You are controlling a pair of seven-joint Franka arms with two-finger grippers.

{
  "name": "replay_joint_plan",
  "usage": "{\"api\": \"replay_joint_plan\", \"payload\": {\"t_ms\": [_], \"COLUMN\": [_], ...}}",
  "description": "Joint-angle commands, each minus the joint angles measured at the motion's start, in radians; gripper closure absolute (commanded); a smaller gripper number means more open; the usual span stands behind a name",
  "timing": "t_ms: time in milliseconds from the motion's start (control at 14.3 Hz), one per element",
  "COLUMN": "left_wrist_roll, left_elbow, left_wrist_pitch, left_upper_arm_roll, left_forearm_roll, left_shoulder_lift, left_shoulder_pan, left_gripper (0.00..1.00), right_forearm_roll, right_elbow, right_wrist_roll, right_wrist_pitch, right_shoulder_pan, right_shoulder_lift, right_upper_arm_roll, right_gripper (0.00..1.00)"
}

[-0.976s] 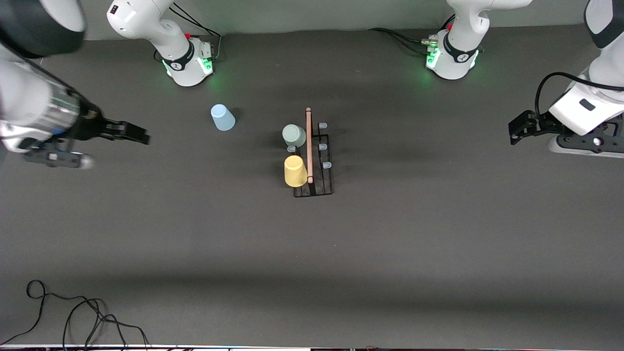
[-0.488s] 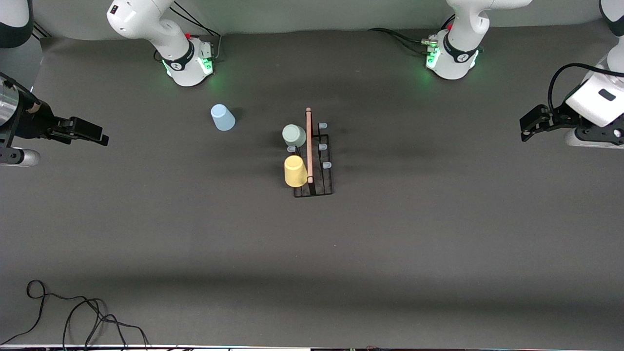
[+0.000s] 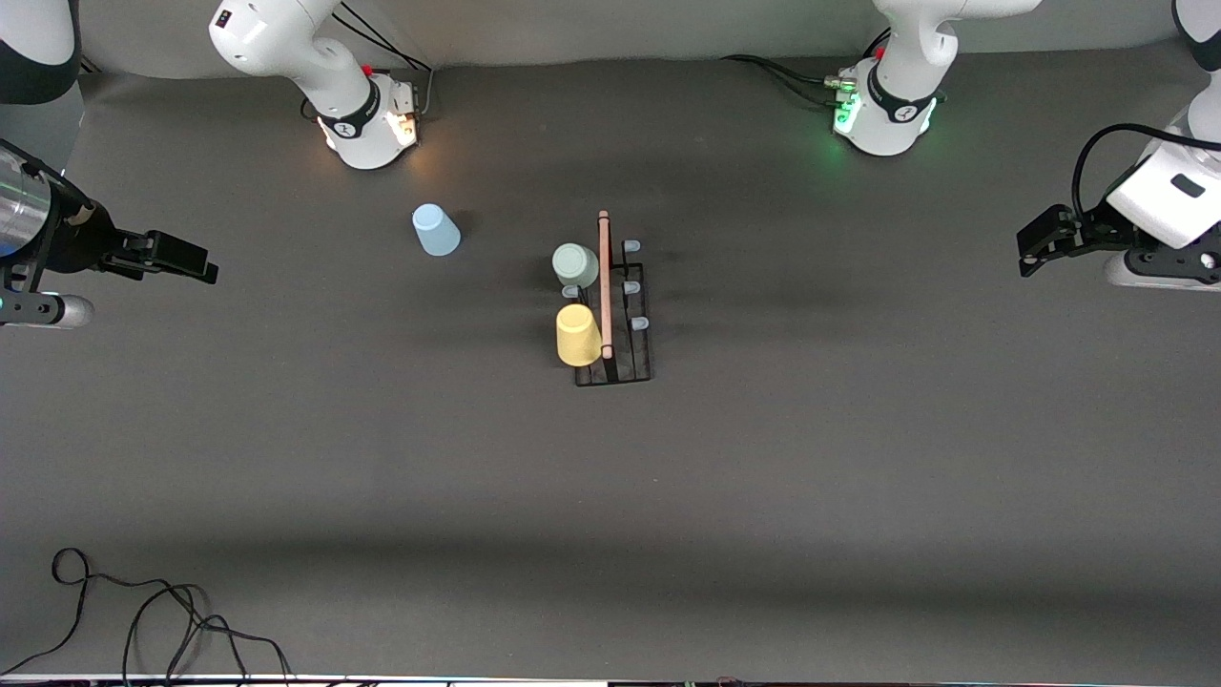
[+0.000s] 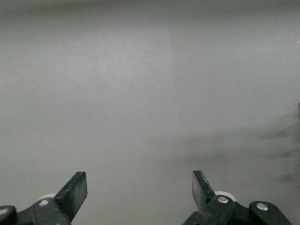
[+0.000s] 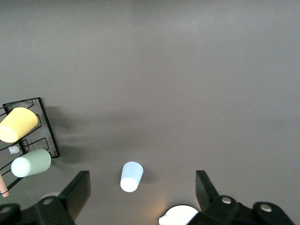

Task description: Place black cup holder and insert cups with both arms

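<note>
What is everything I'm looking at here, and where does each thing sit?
black cup holder: one, black wire with a light wooden rod handle, middle of the table.
pegs: pale blue caps, four visible on the cup holder.
pale green cup: one, on the cup holder, on the side toward the right arm's end.
yellow cup: one, on the cup holder, nearer the front camera than the green one.
light blue cup: one, upside down on the table, toward the right arm's end.
cables: black, at the table's near edge.
table: one, dark grey.
left gripper: black, fingers open, over its end of the table, waiting.
right gripper: black, fingers open, over its end.
</note>
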Motion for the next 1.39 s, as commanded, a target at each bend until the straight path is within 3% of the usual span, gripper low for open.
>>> {"api": "replay_joint_plan", "payload": {"t_ms": [0,139,348,697,836,1045,1324], "left_wrist_roll": [0.004,0.004,0.004,0.004,0.004,0.004,-0.004], "left_elbow": [0.006,0.005,0.006,0.005,0.005,0.0,0.0], "left_wrist_pitch": [-0.018,-0.015,-0.02,-0.018,-0.021,-0.024,-0.052], "left_upper_arm_roll": [-0.003,-0.003,-0.001,-0.001,-0.001,-0.003,-0.008], "left_forearm_roll": [0.003,0.002,0.003,-0.001,-0.001,0.0,0.0], "left_shoulder_lift": [-0.01,-0.005,-0.009,-0.005,-0.004,-0.007,-0.013], "left_shoulder_pan": [0.003,0.003,0.009,0.009,0.009,0.009,0.006], "left_gripper": [0.0,0.0,0.0,0.0,0.0,0.0,0.0], "right_forearm_roll": [-0.021,-0.051,-0.128,-0.145,-0.198,-0.199,-0.197], "right_elbow": [0.023,0.025,0.012,-0.044,-0.063,-0.15,-0.146], "right_wrist_roll": [-0.023,-0.016,-0.016,-0.026,-0.029,-0.03,-0.029], "right_wrist_pitch": [-0.024,-0.025,-0.025,-0.006,0.019,0.146,0.143], "right_shoulder_pan": [-0.158,-0.325,-0.618,-0.902,-0.926,-0.938,-0.918], "right_shoulder_lift": [0.004,-0.007,-0.046,-0.1,-0.111,-0.161,-0.155], "right_upper_arm_roll": [0.149,0.338,0.675,0.949,0.992,0.997,0.992], "right_gripper": [0.0,0.0,0.0,0.0,0.0,0.0,0.0]}}
